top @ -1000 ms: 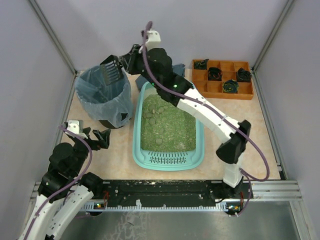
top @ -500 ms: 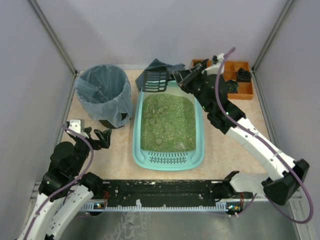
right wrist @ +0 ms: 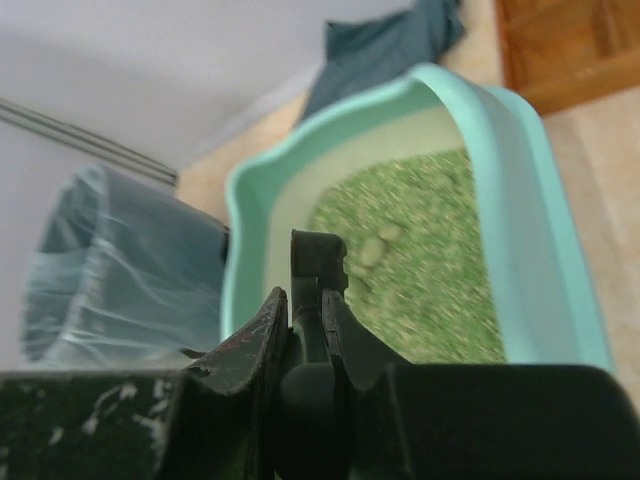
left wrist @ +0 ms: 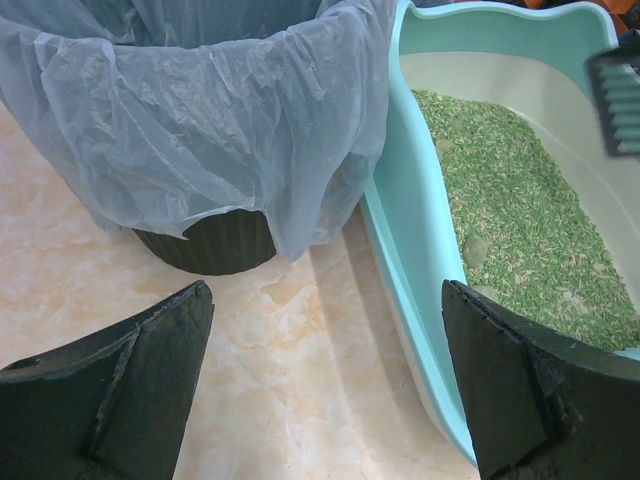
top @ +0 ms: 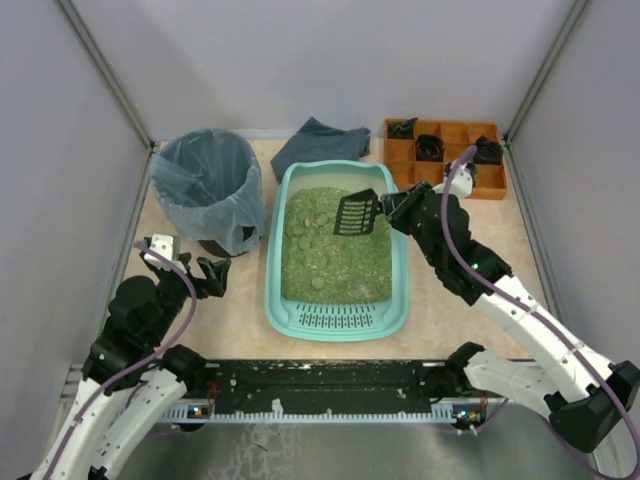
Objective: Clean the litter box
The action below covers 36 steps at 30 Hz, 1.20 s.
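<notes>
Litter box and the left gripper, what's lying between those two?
Nothing: only bare tabletop separates the left gripper from the litter box, clearest in the top external view.

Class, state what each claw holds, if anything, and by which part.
Right claw grips the black slotted scoop by its handle; left claw, open, holds nothing.

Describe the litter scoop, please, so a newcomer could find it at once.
Find the turquoise litter box at the table's centre. Over its litter, toward the far right corner, the right gripper holds the scoop. It alone is a black slotted paddle.
</notes>
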Motion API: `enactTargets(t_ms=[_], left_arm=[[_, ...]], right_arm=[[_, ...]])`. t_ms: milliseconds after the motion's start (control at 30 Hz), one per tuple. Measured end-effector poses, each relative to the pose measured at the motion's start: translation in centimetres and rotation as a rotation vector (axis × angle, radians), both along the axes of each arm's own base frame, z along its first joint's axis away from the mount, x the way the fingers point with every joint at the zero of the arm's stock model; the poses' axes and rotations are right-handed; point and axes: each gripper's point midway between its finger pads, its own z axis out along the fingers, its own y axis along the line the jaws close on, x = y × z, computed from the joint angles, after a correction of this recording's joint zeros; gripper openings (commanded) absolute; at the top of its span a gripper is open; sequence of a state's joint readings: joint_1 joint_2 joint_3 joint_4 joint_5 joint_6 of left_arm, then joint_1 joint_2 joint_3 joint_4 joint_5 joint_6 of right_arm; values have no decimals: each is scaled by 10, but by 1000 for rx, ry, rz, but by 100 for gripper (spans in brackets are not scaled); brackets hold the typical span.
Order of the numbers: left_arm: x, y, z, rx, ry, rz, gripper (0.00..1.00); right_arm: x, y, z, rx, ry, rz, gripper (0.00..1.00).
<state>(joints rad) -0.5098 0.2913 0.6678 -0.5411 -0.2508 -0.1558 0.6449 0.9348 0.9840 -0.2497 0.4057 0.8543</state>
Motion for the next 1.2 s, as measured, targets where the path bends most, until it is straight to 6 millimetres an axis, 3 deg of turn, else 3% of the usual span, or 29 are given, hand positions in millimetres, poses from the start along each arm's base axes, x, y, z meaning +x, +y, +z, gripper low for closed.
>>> enactTargets(t_ms=[133,200,833,1067,1200], left_arm=[[1,-3,-1,2,3,-14,100],[2,-5,-2,6,8,-23,100],[4,-12,-6,25,22,-56,100],[4,-12,-6,24,20,-56,100],[4,-12,-5,23,17,-56,100]], right_arm=[[-1,-2,-49,-106,105,4,0],[0,-3,-63,-145,137,0,0],[17,6,-151,-322,335,0,0],[15,22,-176,-270,364,29,0],[12,41,-184,-226,368,45,0]])
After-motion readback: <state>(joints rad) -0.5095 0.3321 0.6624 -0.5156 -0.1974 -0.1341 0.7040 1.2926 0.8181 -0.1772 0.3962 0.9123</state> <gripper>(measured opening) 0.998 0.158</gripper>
